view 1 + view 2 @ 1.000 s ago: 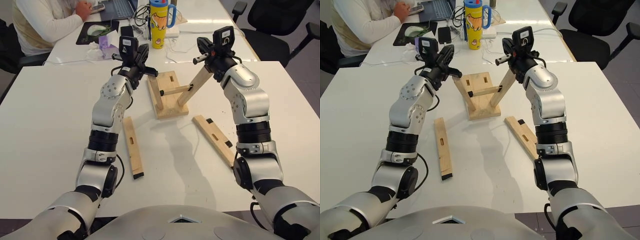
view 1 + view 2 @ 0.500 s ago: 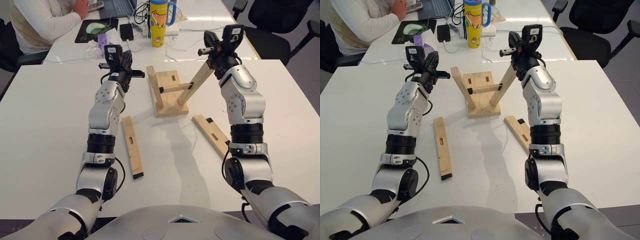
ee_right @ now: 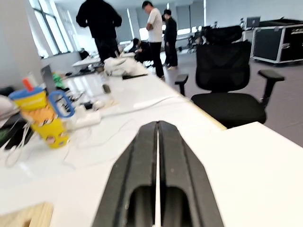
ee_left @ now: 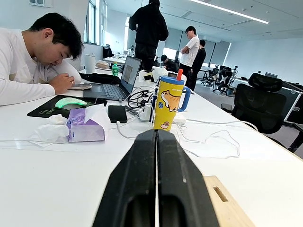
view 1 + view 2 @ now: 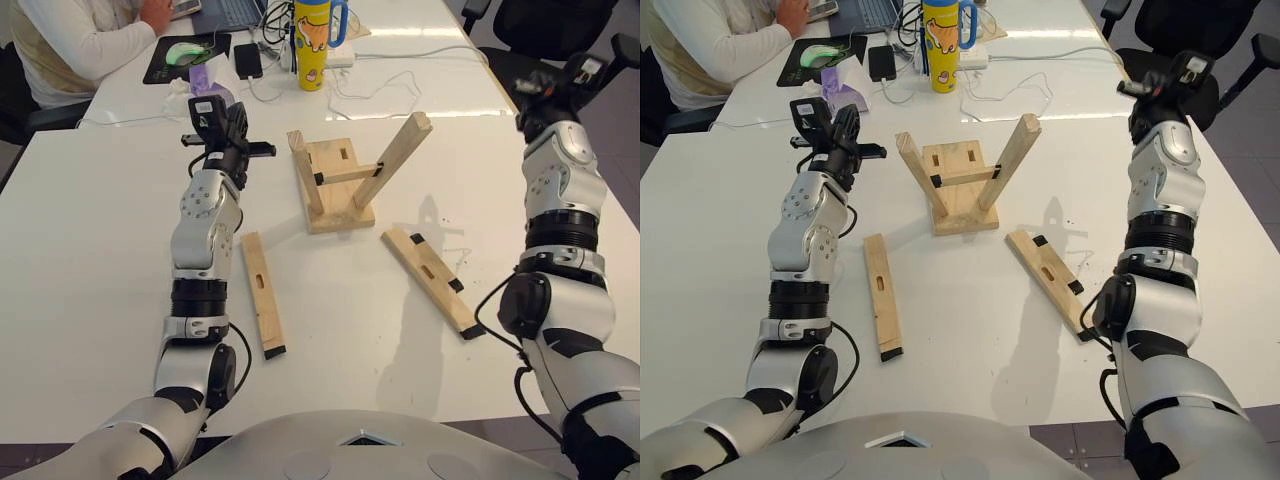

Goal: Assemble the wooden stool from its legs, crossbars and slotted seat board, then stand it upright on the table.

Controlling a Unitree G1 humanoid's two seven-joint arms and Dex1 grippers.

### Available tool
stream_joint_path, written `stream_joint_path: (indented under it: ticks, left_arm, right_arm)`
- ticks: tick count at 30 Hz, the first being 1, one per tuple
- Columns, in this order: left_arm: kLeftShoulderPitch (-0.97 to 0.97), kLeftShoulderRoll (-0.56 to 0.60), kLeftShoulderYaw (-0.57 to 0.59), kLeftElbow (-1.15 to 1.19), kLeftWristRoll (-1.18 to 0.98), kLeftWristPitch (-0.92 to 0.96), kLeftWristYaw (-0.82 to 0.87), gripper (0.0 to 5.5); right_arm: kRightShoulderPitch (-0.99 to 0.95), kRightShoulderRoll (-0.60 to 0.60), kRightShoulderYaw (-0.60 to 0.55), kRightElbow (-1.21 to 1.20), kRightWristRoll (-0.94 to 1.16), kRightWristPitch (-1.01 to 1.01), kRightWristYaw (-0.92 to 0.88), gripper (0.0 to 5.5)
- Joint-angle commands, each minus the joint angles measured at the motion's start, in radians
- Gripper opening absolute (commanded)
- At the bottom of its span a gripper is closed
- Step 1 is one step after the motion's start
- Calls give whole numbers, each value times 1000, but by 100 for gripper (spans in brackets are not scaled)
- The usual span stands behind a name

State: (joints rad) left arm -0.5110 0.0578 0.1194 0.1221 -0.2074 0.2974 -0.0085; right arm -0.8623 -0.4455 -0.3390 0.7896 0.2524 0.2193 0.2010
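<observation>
Stool (image 5: 340, 212): part-built, resting seat-down mid-tabletop (image 5: 100, 250); two legs stick up, joined by one crossbar (image 5: 347, 176).
Loose legs: two lie flat, one (image 5: 263, 292) left of the stool, one (image 5: 432, 280) right of it, both nearer the robot.
Left hand (image 4: 156, 137): clenched, empty, raised just left of the stool.
Right hand (image 3: 157, 127): clenched, empty, well right of the stool.
</observation>
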Motion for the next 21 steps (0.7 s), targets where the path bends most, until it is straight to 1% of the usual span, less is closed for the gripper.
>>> stream_joint_path:
  ticks: [1, 4, 6, 8, 11, 13, 16, 21]
  left_arm:
    - [38, 15, 12, -24, 8, 26, 6, 0]
    - [43, 20, 19, -26, 10, 34, 9, 0]
    - [34, 24, 23, -24, 11, 37, 9, 0]
    - [18, 28, 30, -24, 13, 37, 14, 0]
    - [1, 28, 43, -31, 11, 36, 24, 0]
    - [6, 34, 51, -25, 17, 32, 32, 0]
    - [26, 42, 72, -19, 25, 30, 54, 0]
    - [74, 73, 77, -44, 41, 83, 60, 0]
  right_arm:
    - [77, 22, 147, -139, 37, 102, 329, 1]
    - [172, 32, 257, -419, 133, 215, 549, 1]
    - [255, -18, 352, -658, 234, 315, 730, 1]
    - [305, -63, 393, -854, 347, 409, 856, 1]
    - [293, -48, 382, -925, 398, 467, 851, 1]
    - [274, -31, 390, -889, 340, 437, 804, 1]
    - [248, -29, 407, -794, 234, 374, 722, 1]
    - [156, -1, 380, -559, 94, 290, 547, 1]
